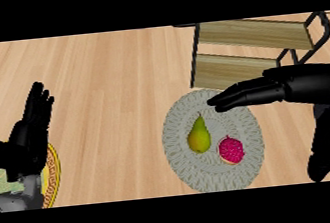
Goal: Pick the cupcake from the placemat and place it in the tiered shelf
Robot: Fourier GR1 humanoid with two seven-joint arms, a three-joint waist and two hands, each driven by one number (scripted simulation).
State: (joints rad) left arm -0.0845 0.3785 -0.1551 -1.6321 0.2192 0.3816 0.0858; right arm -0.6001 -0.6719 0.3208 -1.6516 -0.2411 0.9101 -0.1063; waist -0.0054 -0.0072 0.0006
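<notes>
Far to the left of the placemat (184, 167), at the view's left edge, the left hand (24, 142) rests open with its fingers straight and pointing up, holding nothing; it stands over the rim of a yellow-edged plate (53, 167) lying on the wooden bench (106, 89); the round grey placemat sits right of centre on the bench; on it a green pear (198, 136) lies left of middle, and the cupcake (231, 150), topped in pink-red, sits just beside the pear toward the mat's lower right; the right hand (284, 88) hovers over the placemat's upper edge, fingers stretched out straight toward the left, thumb hanging downward, grasping nothing and apart from the cupcake; beyond the placemat's upper right stands the tiered shelf (255, 49), with wooden boards in a dark frame.
</notes>
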